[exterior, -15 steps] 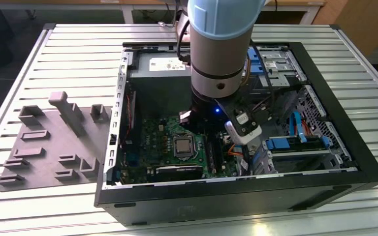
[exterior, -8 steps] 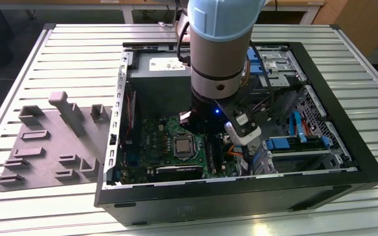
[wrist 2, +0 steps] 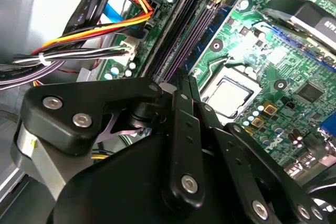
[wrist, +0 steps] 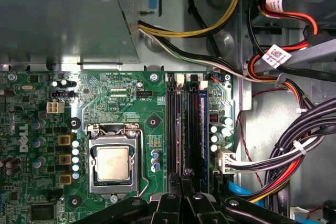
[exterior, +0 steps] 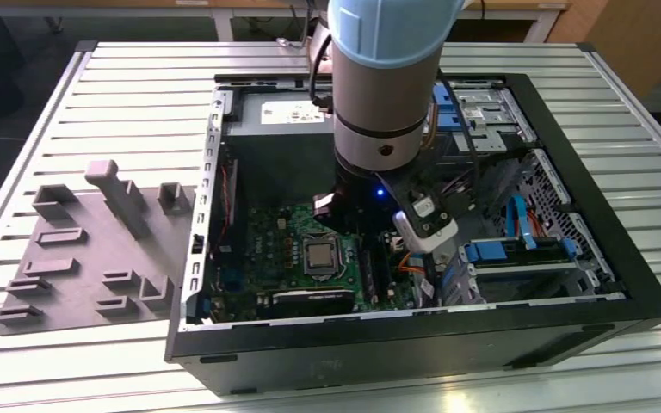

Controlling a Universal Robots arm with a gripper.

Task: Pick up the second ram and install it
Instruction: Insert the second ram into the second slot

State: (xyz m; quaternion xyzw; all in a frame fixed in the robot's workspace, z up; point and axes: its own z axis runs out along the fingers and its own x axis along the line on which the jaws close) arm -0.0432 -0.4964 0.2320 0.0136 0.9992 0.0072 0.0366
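The second ram [wrist: 190, 129] is a long dark stick standing in a black slot of the green motherboard [wrist: 126, 98], beside another blue-black stick [wrist: 203, 129]. It also appears in the second wrist view as a dark strip with a purple sheen [wrist 2: 190, 38]. My gripper [wrist: 184, 178] [wrist 2: 184, 83] hangs low over the near end of these slots. Its black fingers [wrist 2: 178, 129] are pressed together with nothing between them. I cannot tell whether the tips touch the stick. In the exterior view my arm [exterior: 382, 129] reaches down into the open computer case [exterior: 423, 335].
A grey power supply [wrist: 58, 19] sits beyond the board, and the processor socket [wrist: 113, 163] lies beside the slots. Bundles of cables [wrist: 283, 145] crowd the other side of the slots. A grey holder tray [exterior: 83, 258] lies on the slatted table at the exterior view's left.
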